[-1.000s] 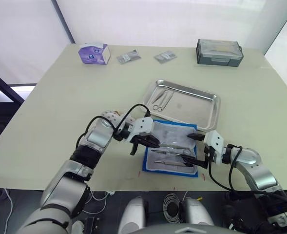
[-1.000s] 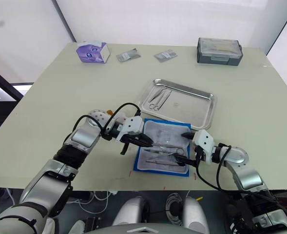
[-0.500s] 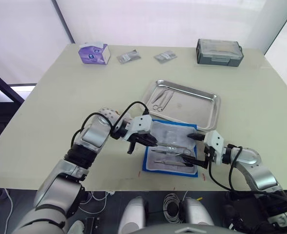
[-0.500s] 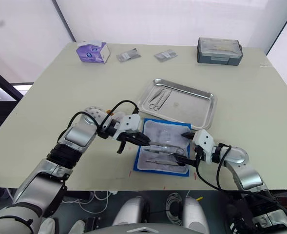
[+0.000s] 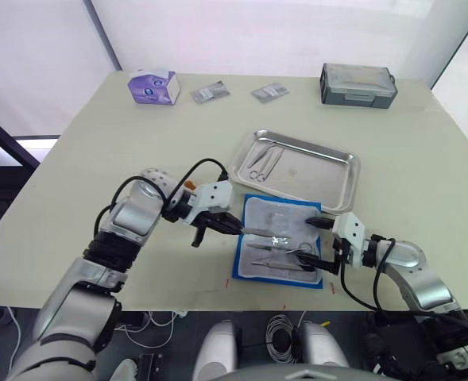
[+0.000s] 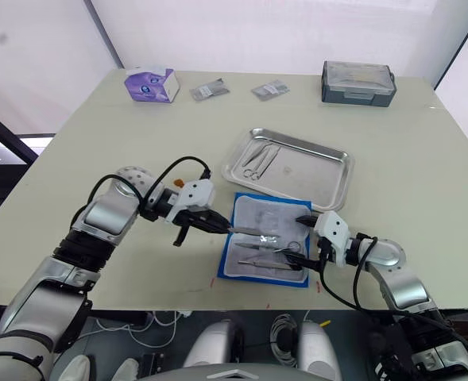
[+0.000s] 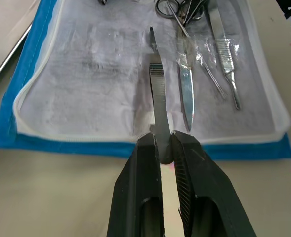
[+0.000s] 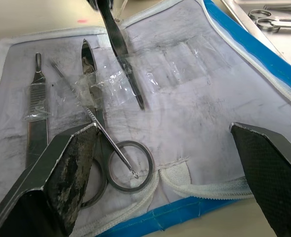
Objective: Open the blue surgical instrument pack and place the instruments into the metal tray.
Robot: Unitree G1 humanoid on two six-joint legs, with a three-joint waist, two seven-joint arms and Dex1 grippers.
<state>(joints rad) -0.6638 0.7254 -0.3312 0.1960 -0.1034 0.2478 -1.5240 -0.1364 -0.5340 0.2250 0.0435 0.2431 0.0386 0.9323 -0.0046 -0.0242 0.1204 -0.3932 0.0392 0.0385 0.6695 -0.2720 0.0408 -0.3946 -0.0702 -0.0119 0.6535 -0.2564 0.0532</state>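
I have the left tool (image 7: 165, 145) clamped on the handle end of a slim silver pair of tweezers (image 7: 157, 86), lifted off the lining with the tip pointing out over the open blue surgical instrument pack (image 5: 253, 269), which sits lower centre of the head view. The right tool (image 5: 319, 244) sits at the pack's right edge with its fingers spread wide and nothing between them; I read it as pinning or steadying the pack, but I can't confirm contact. Left in the pack: ring-handled scissors (image 8: 120, 168), a flat scalpel-type handle (image 8: 34, 106) and a thin probe (image 8: 93, 121), partly under clear pocket film. The metal tray (image 5: 341, 186) lies just above the pack, centre right, touching or nearly touching its top edge, with a couple of ring-handled instruments (image 5: 259, 161) in its left end. So I judge we're mid-transfer: pack open, some pieces moved, one in hand. Next move as I see it: swing the left arm up and right over the tray rim, keep the tweezers level, lower into bare tray floor, then release. The grip is at the very end of the tweezers, so it could pivot on a fast swing. Grey lidded box (image 5: 357, 84) in the upper right is not involved.
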